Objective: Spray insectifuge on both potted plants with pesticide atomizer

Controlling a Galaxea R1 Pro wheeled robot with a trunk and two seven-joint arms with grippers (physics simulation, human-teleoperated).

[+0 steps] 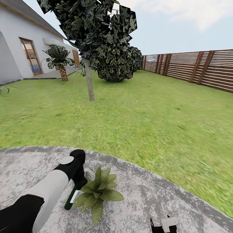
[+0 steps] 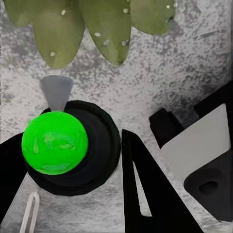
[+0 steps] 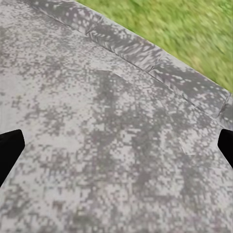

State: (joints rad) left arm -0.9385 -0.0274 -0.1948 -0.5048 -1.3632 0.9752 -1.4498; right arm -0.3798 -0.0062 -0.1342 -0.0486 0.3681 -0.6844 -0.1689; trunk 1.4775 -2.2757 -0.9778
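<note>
The potted plant (image 1: 98, 191) is spreading its leaves just beside the left gripper (image 1: 77, 181), crowding that side of the patio (image 1: 145, 197). Bare paving is lying open around the right gripper (image 1: 163, 225). Farther out, the lawn (image 1: 145, 123) is running unobstructed to the tree trunk (image 1: 89, 82) and fence (image 1: 194, 68).

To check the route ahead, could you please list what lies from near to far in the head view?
Potted plant on the paved patio → lawn → thin tree trunk → dark bush → wooden fence.
</note>
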